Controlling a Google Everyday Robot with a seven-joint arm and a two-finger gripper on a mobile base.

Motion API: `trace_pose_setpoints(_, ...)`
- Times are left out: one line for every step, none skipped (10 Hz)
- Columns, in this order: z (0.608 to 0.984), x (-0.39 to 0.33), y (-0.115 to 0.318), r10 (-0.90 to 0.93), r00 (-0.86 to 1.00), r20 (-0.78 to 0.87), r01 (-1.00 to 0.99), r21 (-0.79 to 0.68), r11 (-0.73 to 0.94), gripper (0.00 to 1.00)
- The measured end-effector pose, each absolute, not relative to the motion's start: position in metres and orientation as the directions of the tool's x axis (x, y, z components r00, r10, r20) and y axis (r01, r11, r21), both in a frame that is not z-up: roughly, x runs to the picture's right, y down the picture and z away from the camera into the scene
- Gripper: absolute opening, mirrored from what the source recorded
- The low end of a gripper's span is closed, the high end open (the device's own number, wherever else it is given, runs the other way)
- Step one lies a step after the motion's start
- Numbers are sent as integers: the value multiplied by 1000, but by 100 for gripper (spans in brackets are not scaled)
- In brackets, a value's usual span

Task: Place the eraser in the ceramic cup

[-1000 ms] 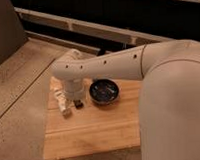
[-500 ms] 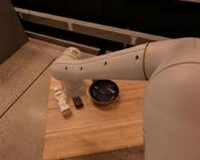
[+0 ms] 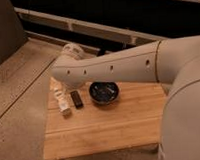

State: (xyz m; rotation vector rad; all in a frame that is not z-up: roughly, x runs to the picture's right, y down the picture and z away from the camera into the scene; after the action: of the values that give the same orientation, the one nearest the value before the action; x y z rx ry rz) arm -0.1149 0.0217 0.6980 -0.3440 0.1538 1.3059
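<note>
Rising and drawing back from the eraser [image 3: 77, 99] is judged to be the step in hand. The small black block is lying flat on the wooden table [image 3: 101, 132], not yet picked up, between the pale printed box [image 3: 62, 104] and the dark glossy bowl [image 3: 104, 92], close to both.

The gripper [image 3: 67, 86] is hanging at the left end of the white arm [image 3: 118, 66], over the table's back-left corner and just behind the eraser. Whether it is open or closed cannot be told.

The next move is calling for a descent onto the eraser, with care for the 2 neighbours crowding it.

The ceramic cup [image 3: 57, 91] cannot be made out. The arm's bulk is hiding the table's right edge.
</note>
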Motion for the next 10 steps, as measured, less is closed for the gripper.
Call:
trace_pose_setpoints(699,-115,22,917,259,-304,-962,-163,218,65)
trace_pose_setpoints(702,-116,19,917,257,-304,-962,-171,213,65)
trace_pose_setpoints(709,-115,14,916,260,-305,-960,-180,212,65)
trace_pose_setpoints(725,-113,5,913,265,-309,-958,-193,212,65)
trace_pose_setpoints(751,-108,-4,906,274,-323,-954,-206,216,65)
trace_pose_setpoints(768,-107,-9,900,283,-333,-951,-221,217,65)
trace_pose_setpoints(786,-107,-13,891,294,-345,-946,-238,219,65)
trace_pose_setpoints(802,-106,-17,884,302,-357,-942,-254,219,65)
trace_pose_setpoints(818,-107,-18,875,308,-373,-938,-271,215,65)
trace_pose_setpoints(829,-110,-17,868,312,-387,-935,-286,209,65)
